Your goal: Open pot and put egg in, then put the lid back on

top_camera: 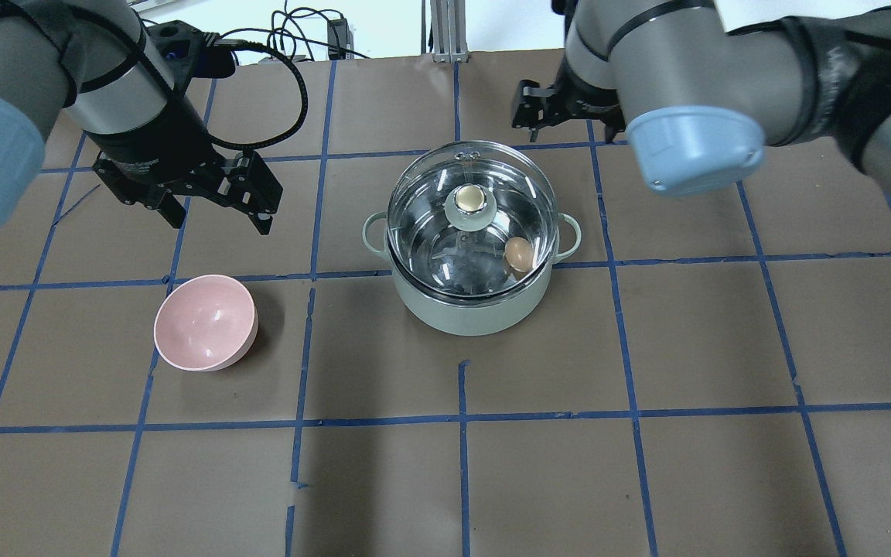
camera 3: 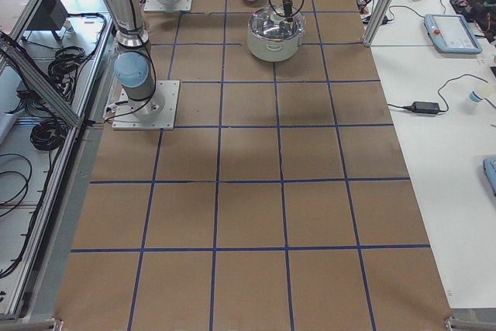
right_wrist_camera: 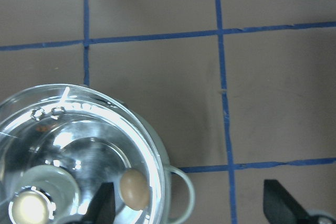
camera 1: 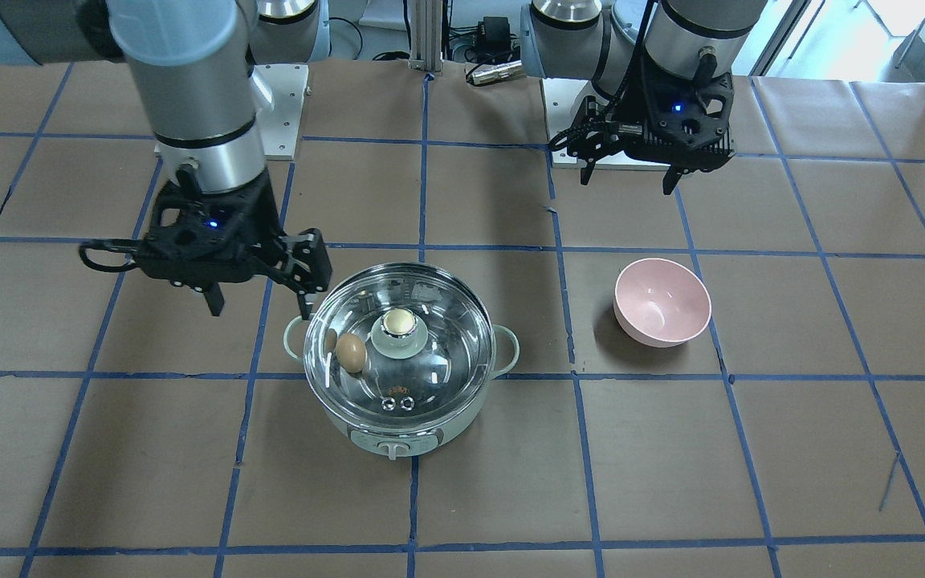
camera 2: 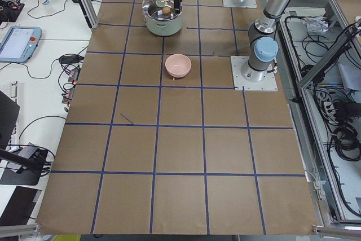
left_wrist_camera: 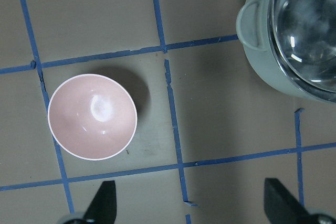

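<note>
The right gripper (camera 1: pixel 259 308) hangs spread and empty just beside the pot (camera 1: pixel 398 427), above one loop handle. The left gripper (camera 1: pixel 628 178), likewise spread and empty, is well apart from the pot on its other side, near the pink bowl (camera 1: pixel 662 301). The egg (camera 1: pixel 351 352) lies inside the pot under the glass lid (camera 1: pixel 440 363), which is seated on the pot's rim, so the task looks complete. The next move probably calls only for lifting the right arm clear without nudging the lid.
</note>
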Robot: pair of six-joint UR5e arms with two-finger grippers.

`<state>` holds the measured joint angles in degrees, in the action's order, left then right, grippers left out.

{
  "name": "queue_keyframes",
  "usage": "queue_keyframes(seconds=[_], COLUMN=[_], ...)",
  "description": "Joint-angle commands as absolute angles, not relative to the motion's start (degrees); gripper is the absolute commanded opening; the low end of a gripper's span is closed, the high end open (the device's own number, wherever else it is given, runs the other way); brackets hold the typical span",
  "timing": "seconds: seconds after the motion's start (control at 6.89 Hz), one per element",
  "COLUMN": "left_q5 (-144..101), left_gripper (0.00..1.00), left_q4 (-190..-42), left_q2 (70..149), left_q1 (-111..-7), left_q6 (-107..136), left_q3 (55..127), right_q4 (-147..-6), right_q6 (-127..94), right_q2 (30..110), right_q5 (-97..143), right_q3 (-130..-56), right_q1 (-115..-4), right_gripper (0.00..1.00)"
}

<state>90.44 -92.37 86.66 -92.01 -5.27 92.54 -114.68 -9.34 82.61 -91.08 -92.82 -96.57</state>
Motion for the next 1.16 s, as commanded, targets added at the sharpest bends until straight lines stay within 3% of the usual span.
queue_keyframes(seconds=[0.0,1.02], left_q5=[90.35,90.44], left_gripper=[1.0,1.0], left_q4=[-92.37,-92.46], left_q2=[86.66,86.66], left_q1=[-92.02,-92.02], left_q6=[-5.27,-5.27], left_q3=[92.55,92.55], right_q4=[-107.16,-103.54], right_q6=[-4.57,-4.13], right_q2=[85.86,87.01], right_q5=[-91.4,-90.97], right_q3=[-92.99,-93.08], right_q1=[-92.73,-93.16], right_gripper=[1.0,1.0])
